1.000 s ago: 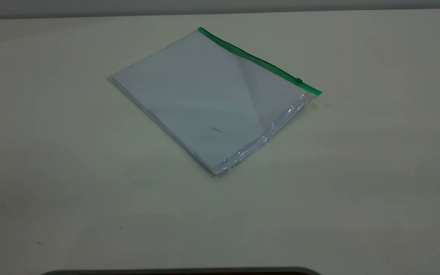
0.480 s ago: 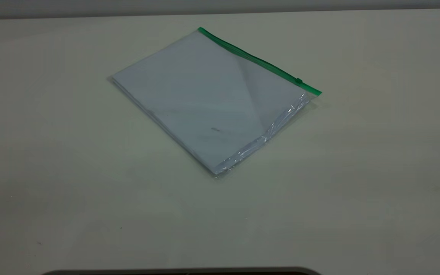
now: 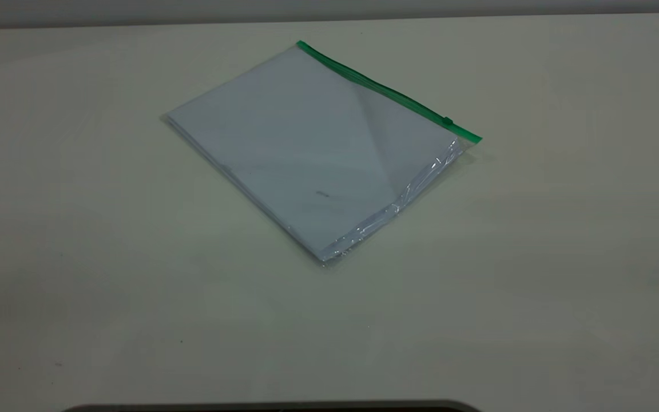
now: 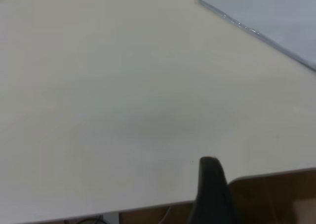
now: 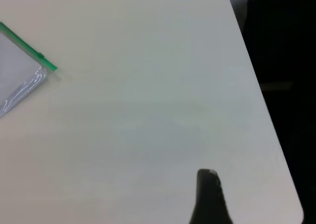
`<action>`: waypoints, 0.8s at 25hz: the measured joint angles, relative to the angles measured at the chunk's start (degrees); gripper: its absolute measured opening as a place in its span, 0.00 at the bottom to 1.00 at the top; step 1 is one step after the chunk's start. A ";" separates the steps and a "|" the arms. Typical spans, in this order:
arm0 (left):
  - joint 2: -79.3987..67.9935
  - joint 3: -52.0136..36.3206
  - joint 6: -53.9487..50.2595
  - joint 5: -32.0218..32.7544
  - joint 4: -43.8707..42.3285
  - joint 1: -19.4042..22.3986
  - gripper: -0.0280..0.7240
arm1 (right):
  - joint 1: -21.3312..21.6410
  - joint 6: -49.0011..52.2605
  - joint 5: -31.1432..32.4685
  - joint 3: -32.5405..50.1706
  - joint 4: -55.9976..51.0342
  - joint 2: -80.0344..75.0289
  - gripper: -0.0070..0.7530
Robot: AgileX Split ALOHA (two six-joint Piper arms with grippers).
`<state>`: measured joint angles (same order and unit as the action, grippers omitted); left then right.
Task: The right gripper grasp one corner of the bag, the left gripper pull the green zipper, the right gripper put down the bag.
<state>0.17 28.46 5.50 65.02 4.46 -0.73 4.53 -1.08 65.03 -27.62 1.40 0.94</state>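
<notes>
The bag [image 3: 312, 146] lies flat on the white table [image 3: 78, 257], clear plastic with white paper sheets inside. The green zipper [image 3: 386, 90] runs along its far right edge, with the small slider tab [image 3: 447, 121] near the right corner. One bag corner shows in the left wrist view [image 4: 266, 14]. The zipper's end corner shows in the right wrist view [image 5: 47, 63]. My left gripper [image 4: 210, 184] shows only as a dark tip over the table edge, far from the bag. My right gripper [image 5: 208, 194] shows the same way near the table's side edge, far from the bag.
The table's rounded edge runs beside my right gripper [image 5: 276, 135], with dark space beyond it. A brown floor shows past the table edge [image 4: 266, 194] in the left wrist view. A dark curved rim [image 3: 272, 406] sits at the near table edge.
</notes>
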 joint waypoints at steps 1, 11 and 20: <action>-1.14 0.59 -0.74 -0.49 0.00 0.00 0.82 | 0.00 0.00 -0.05 0.00 -0.87 0.00 0.75; -32.01 12.68 -3.11 -12.13 0.00 0.00 0.82 | 0.00 -3.55 -6.66 -4.84 -11.85 -13.03 0.75; -63.13 19.72 -2.41 -30.57 0.12 0.00 0.82 | 0.00 -4.58 -19.83 -5.08 -14.55 -38.21 0.77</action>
<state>-62.96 48.19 3.09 34.45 4.58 -0.73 4.53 -5.66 45.20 -32.70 -13.14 -37.27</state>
